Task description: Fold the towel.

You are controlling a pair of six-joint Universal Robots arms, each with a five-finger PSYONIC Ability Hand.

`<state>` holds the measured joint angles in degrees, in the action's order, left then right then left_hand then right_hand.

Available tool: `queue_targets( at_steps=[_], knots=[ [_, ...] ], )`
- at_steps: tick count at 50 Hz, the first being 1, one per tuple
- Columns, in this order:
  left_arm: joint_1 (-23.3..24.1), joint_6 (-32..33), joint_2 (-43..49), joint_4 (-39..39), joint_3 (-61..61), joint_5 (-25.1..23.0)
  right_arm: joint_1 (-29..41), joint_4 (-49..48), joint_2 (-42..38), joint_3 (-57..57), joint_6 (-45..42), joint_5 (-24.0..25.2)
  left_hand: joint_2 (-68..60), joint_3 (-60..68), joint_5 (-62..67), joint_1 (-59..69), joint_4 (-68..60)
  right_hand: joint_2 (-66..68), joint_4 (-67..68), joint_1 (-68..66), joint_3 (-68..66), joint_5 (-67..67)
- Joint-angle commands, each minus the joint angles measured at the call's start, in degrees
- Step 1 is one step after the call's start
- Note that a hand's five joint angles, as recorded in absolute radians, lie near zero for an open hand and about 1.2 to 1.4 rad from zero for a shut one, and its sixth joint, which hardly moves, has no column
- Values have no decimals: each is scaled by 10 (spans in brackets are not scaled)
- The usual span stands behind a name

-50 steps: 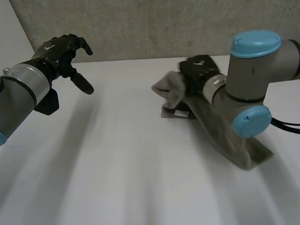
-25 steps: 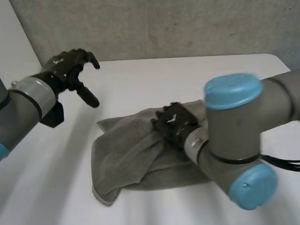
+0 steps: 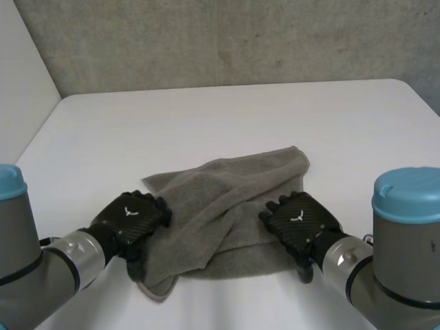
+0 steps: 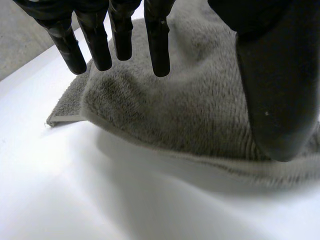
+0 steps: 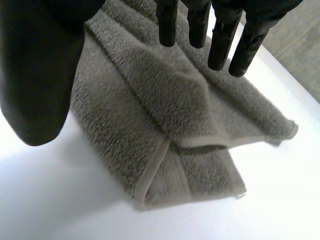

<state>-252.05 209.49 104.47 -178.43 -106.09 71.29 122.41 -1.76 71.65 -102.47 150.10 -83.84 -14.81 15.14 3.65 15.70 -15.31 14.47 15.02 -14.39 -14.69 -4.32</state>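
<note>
Grey terry, soft and limp: in the head view the towel (image 3: pixel 229 201) lies rumpled and loosely doubled over itself in the middle of the white counter (image 3: pixel 203 122). My left hand (image 3: pixel 131 221) is at its near left edge and my right hand (image 3: pixel 301 220) at its near right edge. In the left wrist view my fingers (image 4: pixel 157 40) hang straight and released over a raised hump of pile, and my thumb (image 4: pixel 275 90) stands apart beside them, so nothing is pinched. The cloth edge runs just under my palm, with bare counter beyond it. In the right wrist view my fingers (image 5: pixel 220 40) are likewise straight and loose above the layered cloth, holding nothing. Here a flat woven hem (image 5: pixel 155 172) runs down to a near corner beside my thumb (image 5: pixel 40 75). I judge the cloth light, floppy and grippy rather than slick. It will sag and drag, but it can be pulled and smoothed into shape. The sound place to take hold is a pinch through the hem at the corners, one in each hand, catching one layer and not the whole stack.
</note>
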Motion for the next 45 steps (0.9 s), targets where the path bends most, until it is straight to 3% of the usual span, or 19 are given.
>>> queue_targets(
  at_steps=[1, 10, 13, 15, 16, 21, 23, 32, 40, 41, 42, 43, 45],
  knots=[
    [-15, 70, -8, -12, -21, -12, -2, -42, 2, -39, 1, 3, 19, -22, -7, -28, 24, 55, 50, -56, -53, -57],
    [-36, 97, -6, -15, -28, -40, -2, -54, -16, -41, 8, 3, 16, -19, -4, -25, 21, 89, 83, -90, -87, -91],
    [-40, 97, -2, -30, -30, -41, -2, -73, -27, -33, 18, 3, 16, -19, -4, -25, 21, 163, 157, -164, -161, -165],
    [-45, 97, 5, -59, -33, -41, -3, -96, -33, -25, 26, 3, 14, -17, -2, -23, 19, 305, 300, -306, -303, -307],
    [-45, 97, 5, -60, -33, -41, -3, -96, -33, -25, 26, 3, 14, -17, -2, -23, 19, 306, 300, -307, -304, -308],
    [-45, 97, 32, -109, -34, -41, 1, -98, -57, 5, 18, 1, 11, -14, 1, -20, 16, 599, 594, -600, -597, -601],
    [-45, 94, 39, -125, -25, -42, 3, -98, -59, 10, 18, 3, -43, 40, 54, 34, -38, 655, 649, -656, -653, -656],
    [-46, 92, 69, -129, 8, -49, -20, -95, -92, 73, 3, 1, -72, 69, 83, 63, -67, 655, 650, -656, -653, -657],
    [-36, 91, 79, -127, 12, -50, -50, -55, -118, 126, -2, -3, -205, 201, 216, 196, -200, 655, 650, -656, -653, -657],
    [-35, 90, 79, -127, 9, -53, -50, -42, -116, 123, 1, -3, -216, 213, 228, 207, -211, 424, 419, -425, -422, -426],
    [-35, 90, 76, -127, 6, -55, -50, -42, -116, 123, 1, -3, -215, 212, 226, 206, -210, 422, 417, -423, -420, -424],
    [-35, 90, 76, -127, 6, -55, -49, -28, -113, 117, 5, -4, -215, 211, 226, 206, -210, 217, 212, -218, -215, -219],
    [-36, 89, 73, -126, 3, -55, -47, -18, -108, 110, 13, -4, -193, 190, 205, 184, -188, 170, 164, -171, -168, -171]
  ],
)
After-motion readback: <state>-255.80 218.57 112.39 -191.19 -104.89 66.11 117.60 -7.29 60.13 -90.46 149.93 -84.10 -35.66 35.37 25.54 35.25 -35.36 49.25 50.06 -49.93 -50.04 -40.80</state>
